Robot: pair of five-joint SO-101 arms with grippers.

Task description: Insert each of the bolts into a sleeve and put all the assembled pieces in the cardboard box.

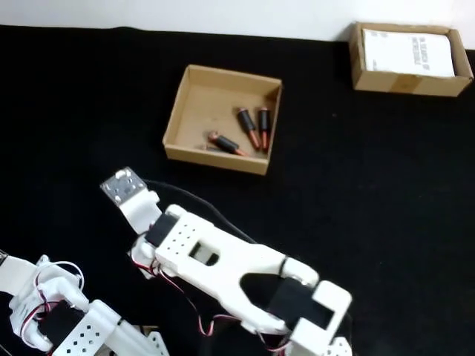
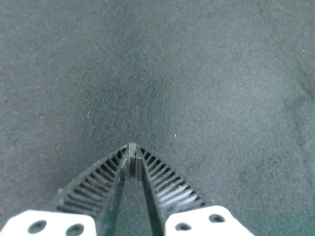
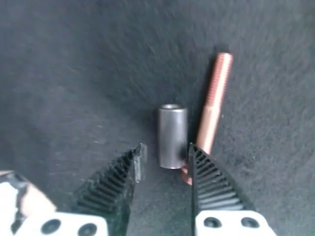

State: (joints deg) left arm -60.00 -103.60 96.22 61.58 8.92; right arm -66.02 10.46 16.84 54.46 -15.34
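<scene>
Right wrist view: right gripper (image 3: 165,157) parted around sleeve (image 3: 172,135), bolt (image 3: 212,105) just beside; left gripper (image 2: 132,150) closed.

Printed sheet: a white paper (image 1: 410,52) is seen lying in the small carton (image 1: 404,84) at about 1 o'clock on the table (image 1: 371,222); dark lines of print are borne on it.
Legibility: none of that print can be read.
Elsewhere: no text, number or sign can be made out.
</scene>
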